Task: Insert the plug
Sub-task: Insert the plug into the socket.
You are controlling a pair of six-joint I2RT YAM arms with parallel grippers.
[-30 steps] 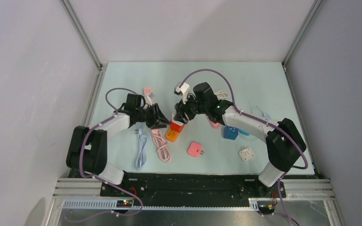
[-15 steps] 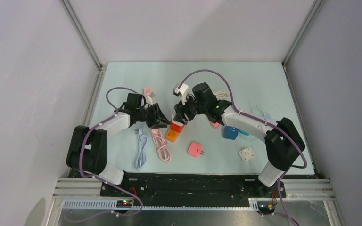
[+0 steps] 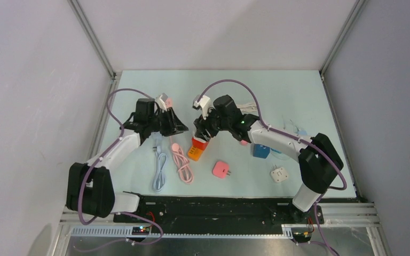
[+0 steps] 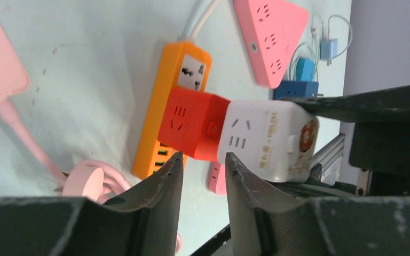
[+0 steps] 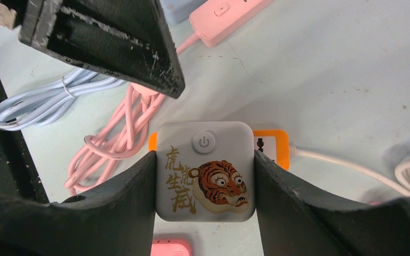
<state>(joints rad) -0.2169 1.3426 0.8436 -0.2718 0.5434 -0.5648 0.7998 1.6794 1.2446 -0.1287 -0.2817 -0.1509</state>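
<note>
Tiger-print cube adapter is clamped by the right gripper, joined to a red cube on the orange power strip mid-frame; the left gripper is held raised beside it, narrowly parted, empty.

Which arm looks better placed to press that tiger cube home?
The right. Its claw grips the white tiger cube on both sides, above the red adapter in the orange strip. The left claw holds nothing and sits off to the side.
</note>
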